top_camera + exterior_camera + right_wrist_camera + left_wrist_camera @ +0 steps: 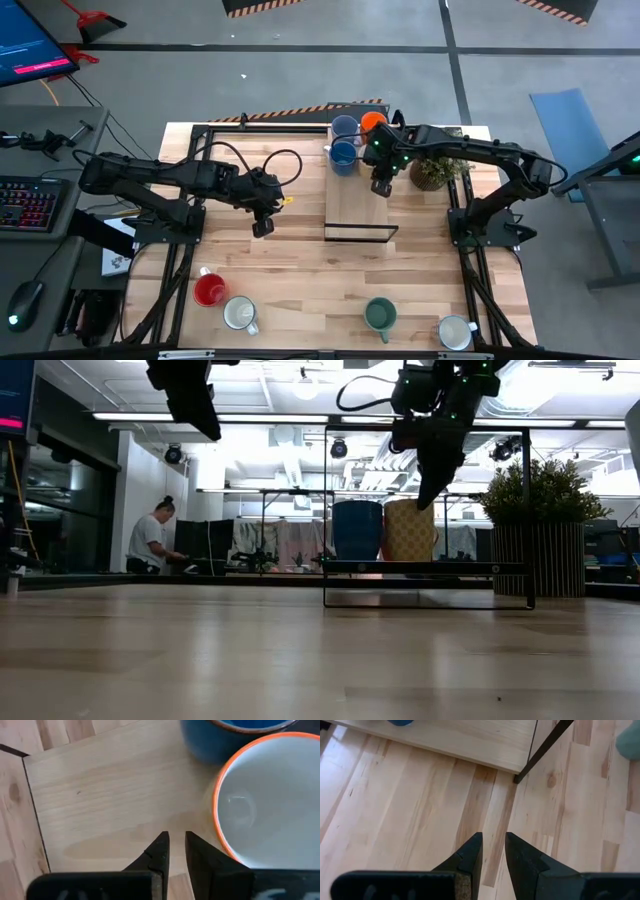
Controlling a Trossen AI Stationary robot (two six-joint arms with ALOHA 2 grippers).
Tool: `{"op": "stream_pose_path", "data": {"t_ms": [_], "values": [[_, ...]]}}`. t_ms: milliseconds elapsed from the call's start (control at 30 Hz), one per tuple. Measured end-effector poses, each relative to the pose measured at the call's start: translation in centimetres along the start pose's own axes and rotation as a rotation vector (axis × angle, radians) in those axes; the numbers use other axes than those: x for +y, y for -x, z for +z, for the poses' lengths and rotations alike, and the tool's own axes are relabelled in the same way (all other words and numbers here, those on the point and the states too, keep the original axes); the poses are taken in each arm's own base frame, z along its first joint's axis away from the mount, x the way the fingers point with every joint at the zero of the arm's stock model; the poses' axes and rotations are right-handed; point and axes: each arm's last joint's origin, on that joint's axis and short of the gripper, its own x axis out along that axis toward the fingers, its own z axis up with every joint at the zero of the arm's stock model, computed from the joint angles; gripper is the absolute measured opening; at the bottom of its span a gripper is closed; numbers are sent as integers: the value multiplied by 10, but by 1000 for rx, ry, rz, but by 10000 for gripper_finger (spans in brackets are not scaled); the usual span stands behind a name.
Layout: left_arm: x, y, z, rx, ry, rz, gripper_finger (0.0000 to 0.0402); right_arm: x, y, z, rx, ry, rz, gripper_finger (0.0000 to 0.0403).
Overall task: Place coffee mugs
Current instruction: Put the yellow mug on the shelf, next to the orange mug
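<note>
On the raised wooden shelf [358,205] stand four mugs near its far end: a light blue mug [346,127], a dark blue mug [343,155], an orange mug [373,122] and a tan mug with an orange rim and a white inside [270,805]. My right gripper [381,187] hangs shut over the shelf board, just nearside of the tan mug, touching nothing [177,835]. My left gripper [263,228] is slightly open above bare table left of the shelf [494,836]. A red mug [210,290], a white mug [240,314], a green mug [380,315] and another pale mug [455,332] stand along the near edge.
A potted green plant [432,172] stands right of the shelf, close to my right arm. The shelf's black metal frame [425,568] holds the board a little above the table. A person [152,538] is far off in the room. Bare wood lies between the shelf and the near mugs.
</note>
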Motion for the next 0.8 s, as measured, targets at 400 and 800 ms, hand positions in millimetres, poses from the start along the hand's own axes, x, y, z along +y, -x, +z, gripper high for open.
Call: {"op": "stream_pose_path", "data": {"t_ms": [400, 800], "values": [[1, 0, 0, -9, 0, 28, 74, 6, -3, 2, -3, 25, -14, 42], [1, 0, 0, -9, 0, 28, 74, 3, -3, 2, -5, 38, -49, 42]]}}
